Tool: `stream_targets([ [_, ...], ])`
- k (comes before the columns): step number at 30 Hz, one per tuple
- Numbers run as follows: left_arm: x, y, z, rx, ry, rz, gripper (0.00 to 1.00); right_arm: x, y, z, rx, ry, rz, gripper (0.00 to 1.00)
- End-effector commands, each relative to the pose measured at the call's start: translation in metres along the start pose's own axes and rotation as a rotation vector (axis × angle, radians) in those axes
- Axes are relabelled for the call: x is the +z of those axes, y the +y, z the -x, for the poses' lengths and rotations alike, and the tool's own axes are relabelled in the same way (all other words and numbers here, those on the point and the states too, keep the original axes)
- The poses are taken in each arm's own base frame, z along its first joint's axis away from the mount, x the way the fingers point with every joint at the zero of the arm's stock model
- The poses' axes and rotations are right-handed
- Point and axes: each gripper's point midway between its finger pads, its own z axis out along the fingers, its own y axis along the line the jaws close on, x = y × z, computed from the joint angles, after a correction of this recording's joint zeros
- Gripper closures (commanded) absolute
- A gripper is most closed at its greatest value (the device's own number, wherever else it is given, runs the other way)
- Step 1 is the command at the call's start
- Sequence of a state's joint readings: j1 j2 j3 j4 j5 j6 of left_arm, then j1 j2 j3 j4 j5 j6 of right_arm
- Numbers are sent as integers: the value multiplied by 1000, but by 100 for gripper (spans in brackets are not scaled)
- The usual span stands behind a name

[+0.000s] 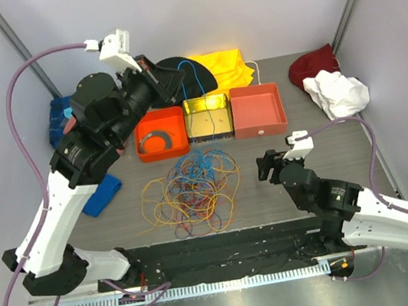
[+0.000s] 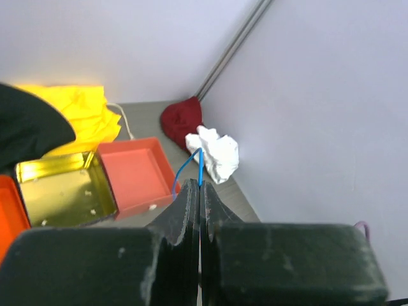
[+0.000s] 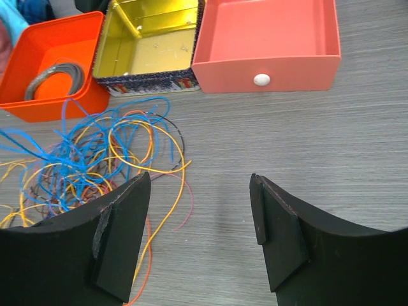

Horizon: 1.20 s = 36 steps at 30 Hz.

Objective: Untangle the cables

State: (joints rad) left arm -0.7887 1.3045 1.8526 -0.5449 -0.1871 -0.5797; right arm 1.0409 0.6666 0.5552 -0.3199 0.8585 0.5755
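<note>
Cables (image 1: pixel 190 188) lie tangled mid-table and seem light and limp, best taken by one outer loop. Left gripper (image 2: pixel 199 197) pinches a blue cable (image 2: pixel 200 167), raised at the far side. The right gripper (image 3: pixel 199 233) hangs released to their right.

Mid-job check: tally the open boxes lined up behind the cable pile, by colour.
orange box: 1
gold tin: 1
coral drawer: 1
Total: 3
</note>
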Motion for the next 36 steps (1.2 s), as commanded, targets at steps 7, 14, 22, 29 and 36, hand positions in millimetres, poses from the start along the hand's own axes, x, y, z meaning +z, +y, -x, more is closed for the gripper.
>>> stream_targets([
  [7,0,-45,63,67,-107,-94,100,-9,35,40,107,-74,150,29],
  [14,-22,-90,125,52,-278,-249,100,-14,37,55,160,-128,181,29],
  [22,-38,-115,135,17,-322,-397,100,-20,48,56,153,-146,277,28],
  [29,-23,-113,116,12,-260,-384,100,-19,70,58,119,-98,327,28],
  [36,-27,-141,112,1,-240,-521,100,-30,89,84,148,-163,434,26],
])
